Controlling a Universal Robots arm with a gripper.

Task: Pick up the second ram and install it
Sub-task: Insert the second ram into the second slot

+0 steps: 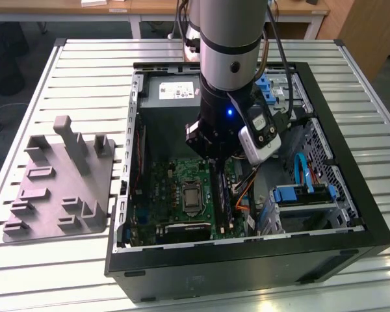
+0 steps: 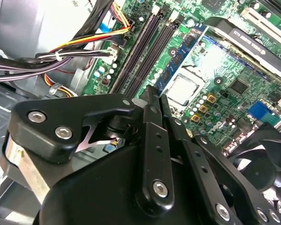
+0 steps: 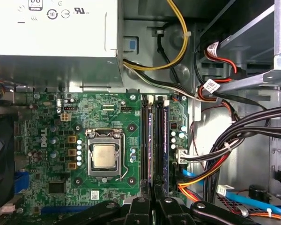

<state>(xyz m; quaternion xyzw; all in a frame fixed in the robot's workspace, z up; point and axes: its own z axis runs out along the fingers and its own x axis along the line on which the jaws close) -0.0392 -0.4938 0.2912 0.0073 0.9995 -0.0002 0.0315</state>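
Note:
My gripper (image 1: 214,158) hangs inside the open computer case (image 1: 351,195), over the motherboard's memory slots (image 3: 145,140). In both wrist views its black fingers (image 2: 152,140) are pressed together, and the gripper (image 2: 152,92) (image 3: 153,190) is shut. The second ram (image 2: 180,54), a dark stick with a blue-green sheen, stands on edge along the slot row right at the fingertips. From outside it shows as a dark strip (image 1: 221,195) beside the processor socket (image 1: 192,195). I cannot tell whether the fingers clamp it or merely touch it.
A grey fixture block (image 1: 62,182) sits on the slatted table at the exterior view's left. Bundled cables (image 3: 225,140) (image 2: 61,56) run close beside the slots. The power supply (image 3: 51,37) bounds the board's far end, and a black fan (image 2: 267,159) sits nearby.

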